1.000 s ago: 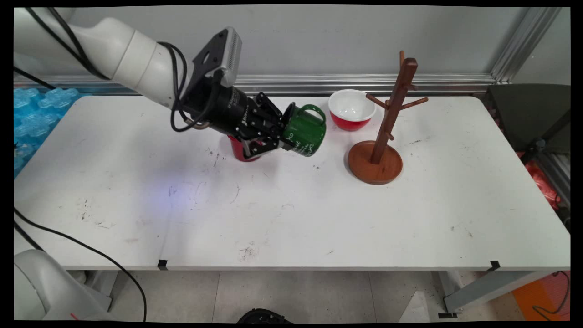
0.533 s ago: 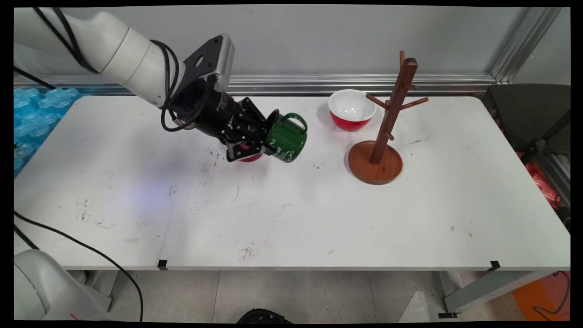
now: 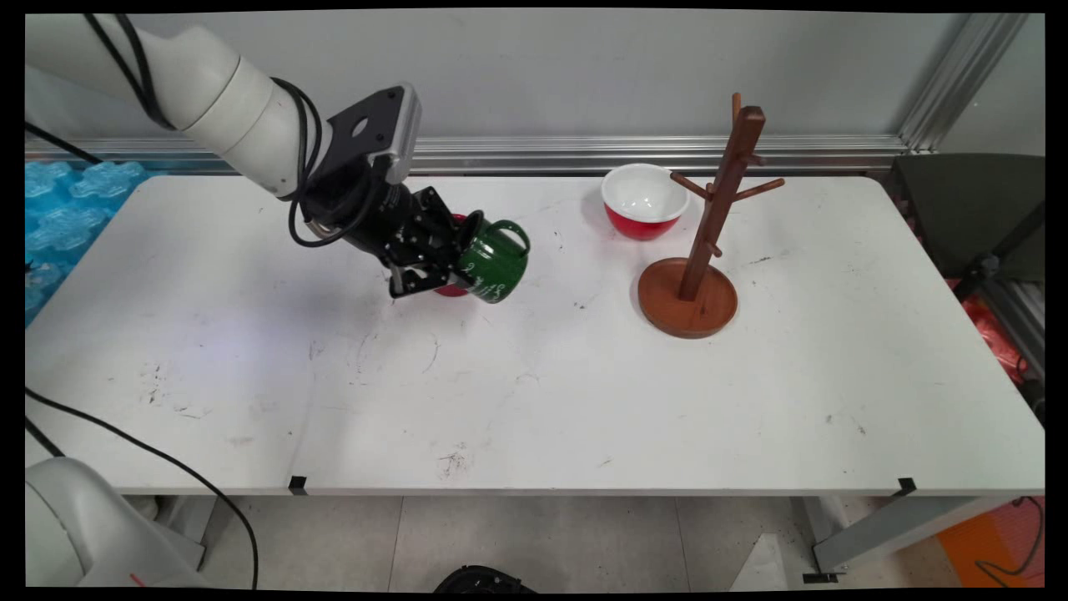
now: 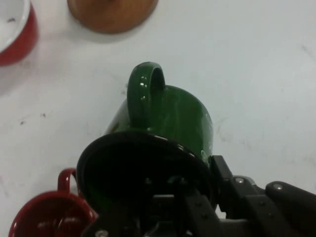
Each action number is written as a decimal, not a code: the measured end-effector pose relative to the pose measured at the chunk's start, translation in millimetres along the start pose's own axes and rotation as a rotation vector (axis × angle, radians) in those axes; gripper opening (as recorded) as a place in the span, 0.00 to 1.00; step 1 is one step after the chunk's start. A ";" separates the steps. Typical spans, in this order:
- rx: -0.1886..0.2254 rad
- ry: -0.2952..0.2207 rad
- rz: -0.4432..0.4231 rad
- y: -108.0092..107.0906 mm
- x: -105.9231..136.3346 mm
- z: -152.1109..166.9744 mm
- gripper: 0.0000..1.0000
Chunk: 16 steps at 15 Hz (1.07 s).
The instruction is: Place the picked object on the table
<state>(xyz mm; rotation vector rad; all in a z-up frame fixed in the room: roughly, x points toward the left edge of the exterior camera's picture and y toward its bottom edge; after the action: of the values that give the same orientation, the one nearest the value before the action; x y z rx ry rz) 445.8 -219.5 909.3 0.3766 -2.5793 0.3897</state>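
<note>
End effector [image 3: 455, 269] pinches the rim of a green mug [image 3: 494, 261] (white script on its side, unreadable), tilted above the surface [image 3: 584, 392], beside a red mug [image 4: 47, 217].

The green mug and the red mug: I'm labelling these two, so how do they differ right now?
The green mug is held tipped on its side by the gripper, handle uppermost; the red mug stands on the table. The green mug shows plainly in the main view; the red mug is mostly hidden behind the gripper. Both have a loop handle.
</note>
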 end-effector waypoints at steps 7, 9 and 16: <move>-0.042 -0.068 0.081 -4.7 -10.8 5.9 0.00; -0.059 -0.097 0.103 -5.3 -15.1 7.4 0.00; -0.082 -0.176 0.104 -4.0 -31.0 6.9 0.00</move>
<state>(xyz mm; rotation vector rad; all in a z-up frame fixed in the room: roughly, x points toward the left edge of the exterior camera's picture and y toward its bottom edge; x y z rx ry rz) 470.0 -219.7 888.4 0.2580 -2.7845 0.2982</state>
